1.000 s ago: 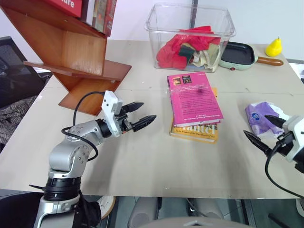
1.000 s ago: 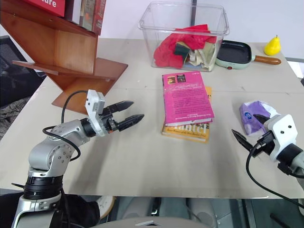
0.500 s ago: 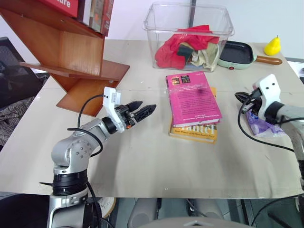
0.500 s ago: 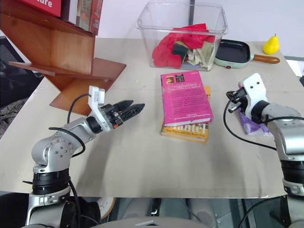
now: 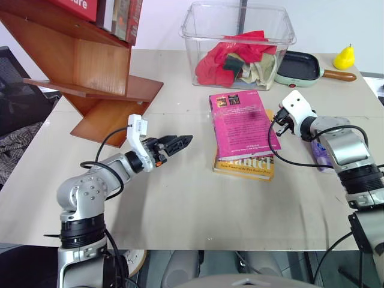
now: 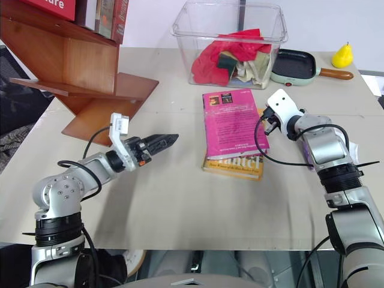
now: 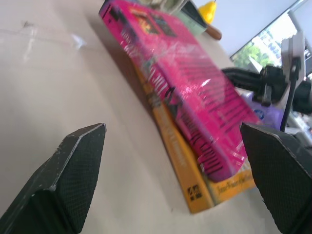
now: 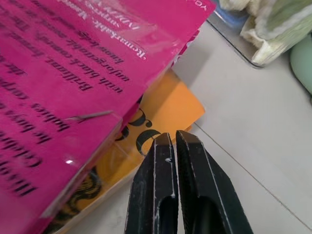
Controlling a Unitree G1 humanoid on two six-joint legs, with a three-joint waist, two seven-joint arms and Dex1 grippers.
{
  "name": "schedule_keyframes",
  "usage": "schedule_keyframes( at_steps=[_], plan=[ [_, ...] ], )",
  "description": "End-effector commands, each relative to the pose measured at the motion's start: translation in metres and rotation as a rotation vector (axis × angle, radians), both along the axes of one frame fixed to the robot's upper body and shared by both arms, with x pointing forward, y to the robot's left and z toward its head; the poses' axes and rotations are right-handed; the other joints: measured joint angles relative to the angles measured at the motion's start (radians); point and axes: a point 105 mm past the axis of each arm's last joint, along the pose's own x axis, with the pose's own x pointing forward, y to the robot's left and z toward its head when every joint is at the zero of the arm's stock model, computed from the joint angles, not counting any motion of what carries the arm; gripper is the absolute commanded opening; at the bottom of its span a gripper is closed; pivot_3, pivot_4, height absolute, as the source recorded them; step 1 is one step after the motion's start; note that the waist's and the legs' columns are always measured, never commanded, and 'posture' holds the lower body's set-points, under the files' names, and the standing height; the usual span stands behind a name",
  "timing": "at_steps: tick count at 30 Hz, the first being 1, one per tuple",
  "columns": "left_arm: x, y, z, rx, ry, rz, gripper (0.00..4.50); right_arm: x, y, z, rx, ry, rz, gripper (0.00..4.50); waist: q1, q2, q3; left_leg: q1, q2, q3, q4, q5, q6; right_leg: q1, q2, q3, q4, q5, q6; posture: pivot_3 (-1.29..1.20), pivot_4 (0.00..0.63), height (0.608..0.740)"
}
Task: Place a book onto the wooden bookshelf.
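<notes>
Head view: the pink book (image 5: 242, 125) lies on a yellow book (image 5: 246, 166), mid-table, well apart from the wooden bookshelf (image 5: 90, 66). Left wrist view: the left gripper (image 7: 178, 180) gapes wide. Right wrist view: the right gripper (image 8: 174, 141), pinched closed and empty, sits at the book's edge. The book looks stiff, hefty and glossy; the overhanging long edge seems best to grasp.

I see a beige table (image 5: 180, 204) carrying the wooden bookshelf (image 5: 90, 72) at far left, a clear plastic bin (image 5: 240, 45), a green pan (image 5: 303, 69), a yellow pear (image 5: 346, 59), a purple packet (image 5: 320, 157) and a yellow-orange book (image 5: 249, 165) lying flat mid-table.
</notes>
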Motion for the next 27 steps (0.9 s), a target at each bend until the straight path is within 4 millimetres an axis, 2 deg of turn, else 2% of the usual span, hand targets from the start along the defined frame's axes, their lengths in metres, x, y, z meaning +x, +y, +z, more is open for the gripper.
schedule_keyframes(
  at_steps=[1, 6, 9, 13, 18, 23, 27],
  plan=[
    [-0.011, 0.010, 0.014, 0.007, -0.066, -0.045, 4.50, -0.003, 0.016, 0.013, -0.005, -0.029, 0.101, 0.06, -0.001, 0.000, 0.000, 0.000, 0.000, 0.000, 0.000, 0.000, 0.000, 0.000, 0.000, 0.000, 0.000, 0.000, 0.000, 0.00, 0.150, 0.740],
    [-0.023, 0.022, 0.028, 0.163, -0.263, -0.109, 4.50, -0.010, 0.025, 0.012, 0.006, -0.015, 0.156, 0.06, -0.001, 0.000, 0.000, 0.000, 0.000, 0.000, -0.001, 0.000, 0.000, -0.001, 0.000, 0.000, 0.000, 0.000, 0.000, 0.00, 0.150, 0.740],
    [-0.033, 0.025, 0.040, 0.219, -0.391, -0.179, 4.50, -0.009, 0.025, 0.009, 0.004, -0.010, 0.155, 0.06, 0.001, 0.000, 0.000, 0.000, 0.000, 0.001, -0.001, 0.000, 0.000, -0.001, -0.001, 0.000, -0.001, 0.000, 0.000, 0.00, 0.150, 0.740],
    [-0.043, 0.028, 0.046, 0.305, -0.479, -0.270, 4.50, -0.006, 0.023, 0.007, 0.000, -0.006, 0.152, 0.06, 0.001, 0.001, 0.000, -0.001, 0.000, 0.000, -0.001, 0.000, 0.000, -0.001, -0.001, 0.000, -0.002, 0.000, 0.000, 0.00, 0.150, 0.740],
    [-0.051, 0.031, 0.050, 0.354, -0.514, -0.346, 4.50, -0.003, 0.023, 0.004, -0.006, -0.003, 0.153, 0.06, 0.000, 0.001, 0.001, -0.001, 0.000, 0.001, -0.004, -0.001, 0.001, -0.001, -0.001, 0.000, -0.003, 0.000, 0.000, 0.00, 0.150, 0.740],
    [-0.054, 0.031, 0.052, 0.359, -0.537, -0.363, 4.50, -0.011, 0.038, 0.006, 0.023, 0.000, 0.231, 0.06, -0.002, 0.001, 0.001, -0.001, 0.000, 0.001, -0.005, -0.002, 0.003, -0.002, -0.001, 0.000, -0.003, 0.000, 0.000, 0.00, 0.150, 0.740],
    [-0.052, 0.034, 0.051, 0.358, -0.534, -0.344, 4.50, -0.014, 0.042, 0.006, 0.029, -0.001, 0.252, 0.06, -0.002, 0.001, 0.001, -0.001, 0.000, 0.001, -0.005, -0.002, 0.003, -0.002, -0.001, 0.000, -0.003, 0.000, 0.000, 0.00, 0.150, 0.740]
  ],
)
